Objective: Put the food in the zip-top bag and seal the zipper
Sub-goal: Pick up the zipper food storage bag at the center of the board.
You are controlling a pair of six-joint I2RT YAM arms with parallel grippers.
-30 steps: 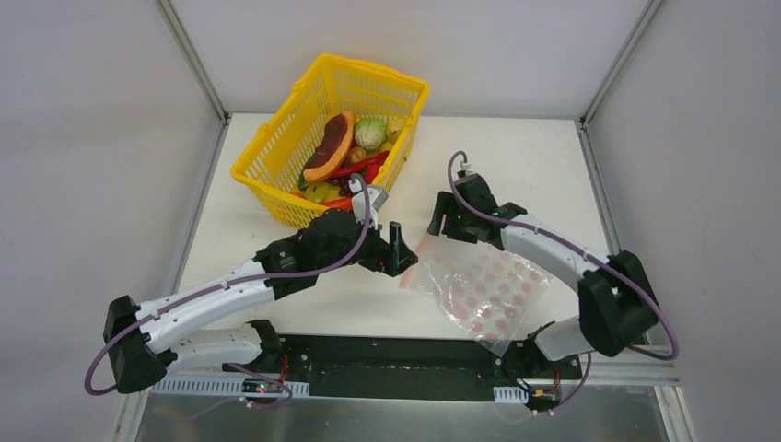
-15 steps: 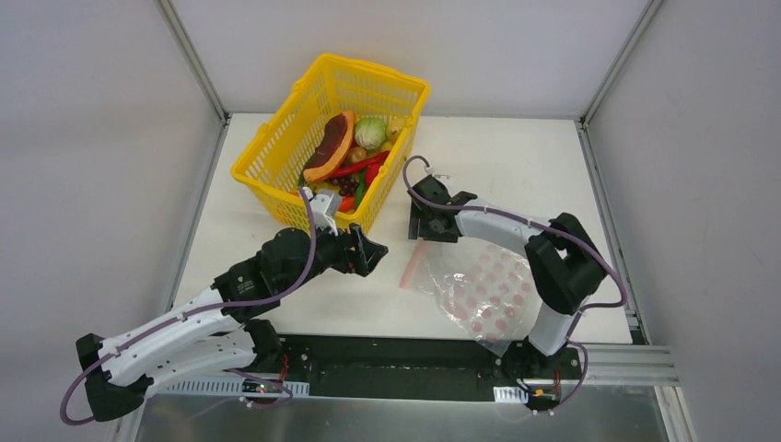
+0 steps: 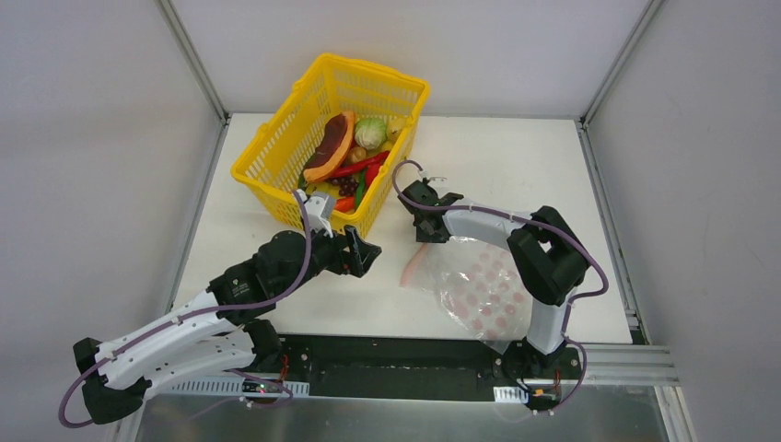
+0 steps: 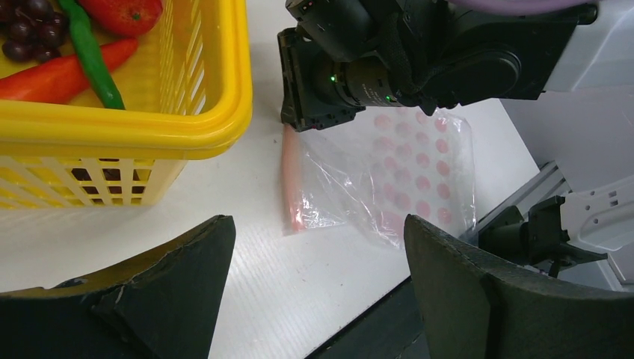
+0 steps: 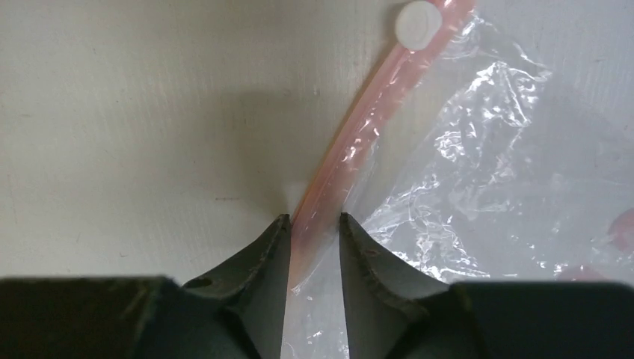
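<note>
The clear zip-top bag [image 3: 481,287] with pink dots lies flat on the table, empty. Its pink zipper [image 3: 411,267] runs along the left edge. My right gripper [image 3: 420,230] is at the zipper's far end. In the right wrist view its fingertips [image 5: 278,238] are closing on the pink strip [image 5: 351,149], with the gripper [image 5: 314,222] around it. My left gripper [image 3: 361,254] is open and empty, left of the bag, near the basket's front corner. The food, including the melon slice [image 3: 332,147], cabbage [image 3: 371,132] and grapes [image 3: 348,185], lies in the basket.
The yellow lattice basket [image 3: 276,138] stands at the back left, its rim close in the left wrist view [image 4: 149,123]. A small white disc [image 5: 417,22] sits on the zipper farther along. The table's front edge and a black rail [image 3: 396,354] are close in front of the bag.
My right gripper has swung left and come down on the far end of the zipper. My left arm has drawn back to the left, away from the bag.
</note>
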